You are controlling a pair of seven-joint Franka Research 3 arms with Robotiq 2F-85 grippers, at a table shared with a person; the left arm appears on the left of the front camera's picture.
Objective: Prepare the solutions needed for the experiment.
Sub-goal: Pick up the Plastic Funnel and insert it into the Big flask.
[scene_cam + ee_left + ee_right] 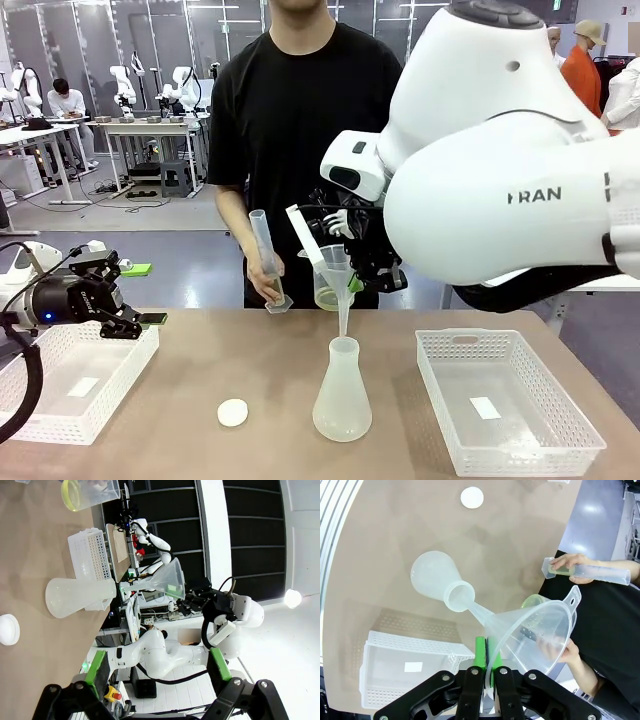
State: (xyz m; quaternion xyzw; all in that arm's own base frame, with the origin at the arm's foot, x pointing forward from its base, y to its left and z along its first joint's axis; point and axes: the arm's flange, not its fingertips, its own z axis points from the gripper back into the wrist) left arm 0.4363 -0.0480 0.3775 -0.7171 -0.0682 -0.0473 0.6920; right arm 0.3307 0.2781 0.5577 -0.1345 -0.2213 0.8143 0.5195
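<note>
My right gripper [366,274] [488,656] is shut on the rim of a clear funnel [334,268] [536,632]. The funnel's spout points into the mouth of a frosted conical flask [342,393] [434,575] [75,597] standing mid-table. Just behind the funnel, the person holds a clear beaker [322,287] [92,491] with a little pale yellow-green solution [328,298] [71,494] in it. Their other hand holds a measuring cylinder [264,255] [587,570]. My left gripper [130,322] [156,665] hangs open and empty over the left basket.
A white basket [60,400] stands at the table's left and another [515,420] [395,652] [90,555] at the right. A small white round cap [232,412] [471,497] [7,629] lies on the table left of the flask. The person stands at the far edge.
</note>
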